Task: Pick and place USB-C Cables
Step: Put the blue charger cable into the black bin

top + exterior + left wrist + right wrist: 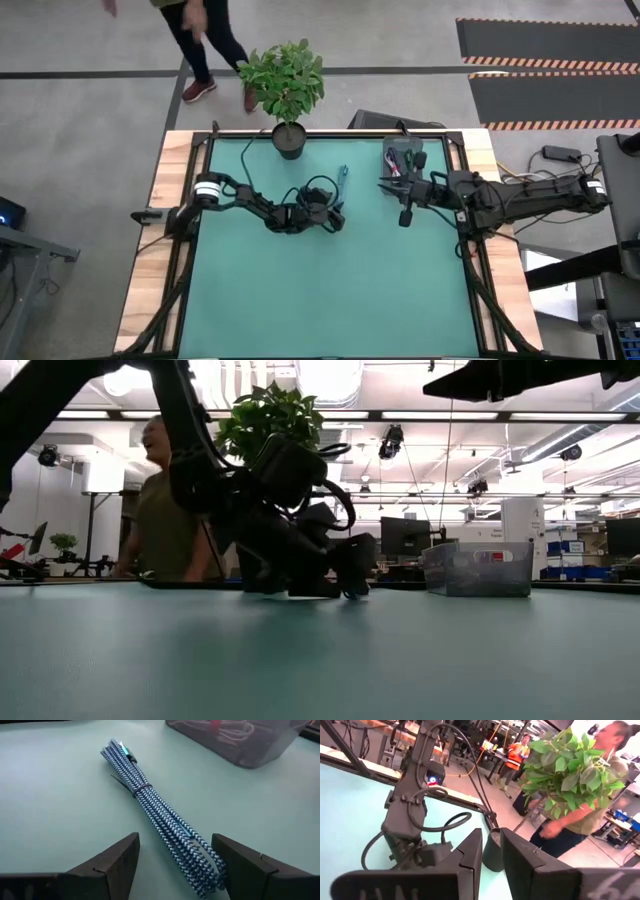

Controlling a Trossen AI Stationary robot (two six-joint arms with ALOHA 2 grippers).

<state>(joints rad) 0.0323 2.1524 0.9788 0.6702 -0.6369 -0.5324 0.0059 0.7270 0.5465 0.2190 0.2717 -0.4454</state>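
The teal braided cable bundle (155, 810) lies flat on the green mat, also seen in the high view (342, 180). My left gripper (175, 840) is open and low over the mat (338, 212). Its fingers stand on either side of the bundle's near end, and I cannot tell whether they touch it. A white cable with a pink tie (215, 727) lies in the clear bin (240, 742). The purple and green cables do not show clearly. My right gripper (491, 837) hangs high beside the bin (385, 184), open by a narrow gap and holding nothing.
The clear bin (400, 155) stands near the table's far right. A potted plant (289, 140) stands at the far edge, just beyond the teal cable. A person (200, 40) walks behind the table. The near half of the mat (330, 290) is bare.
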